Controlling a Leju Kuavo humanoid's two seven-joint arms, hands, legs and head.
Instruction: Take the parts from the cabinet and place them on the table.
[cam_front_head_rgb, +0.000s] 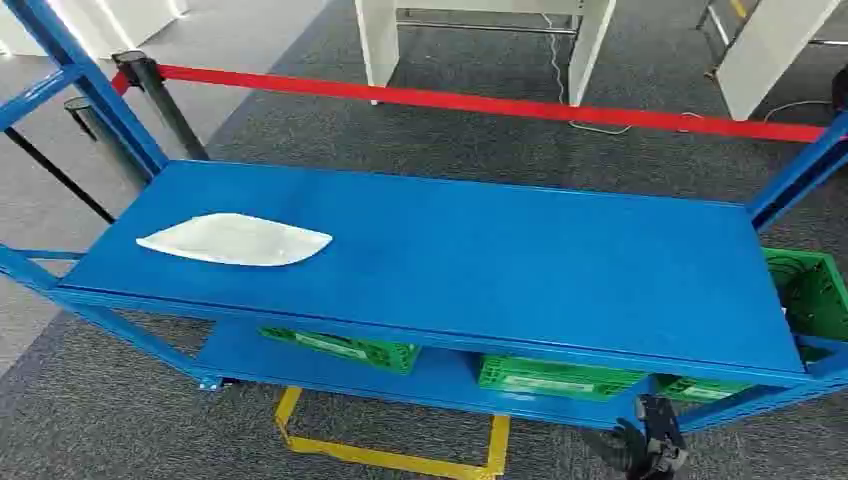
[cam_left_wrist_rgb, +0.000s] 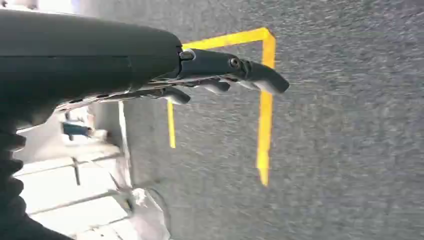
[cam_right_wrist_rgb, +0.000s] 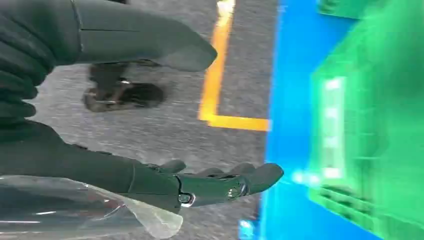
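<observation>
A flat white part (cam_front_head_rgb: 236, 240), pointed at both ends, lies on the left of the top shelf of the blue cabinet (cam_front_head_rgb: 520, 270). My right hand (cam_front_head_rgb: 648, 448) hangs low in front of the cabinet's right end, well away from the part. The right wrist view has the right hand (cam_right_wrist_rgb: 200, 180) with fingers straight, thumb (cam_right_wrist_rgb: 150, 45) apart and nothing between them, next to the blue lower shelf (cam_right_wrist_rgb: 287, 100) and a green bin (cam_right_wrist_rgb: 370, 125). My left hand (cam_left_wrist_rgb: 220, 80) hangs over grey carpet, fingers stretched out and holding nothing.
Green bins (cam_front_head_rgb: 345, 348) (cam_front_head_rgb: 555, 377) sit on the lower shelf, and another (cam_front_head_rgb: 812, 290) stands at the right end. Yellow floor tape (cam_front_head_rgb: 390, 455) marks the carpet in front. A red barrier belt (cam_front_head_rgb: 500, 105) on a black post (cam_front_head_rgb: 160, 95) runs behind. Clear plastic (cam_right_wrist_rgb: 100, 212) lies beside my right fingers.
</observation>
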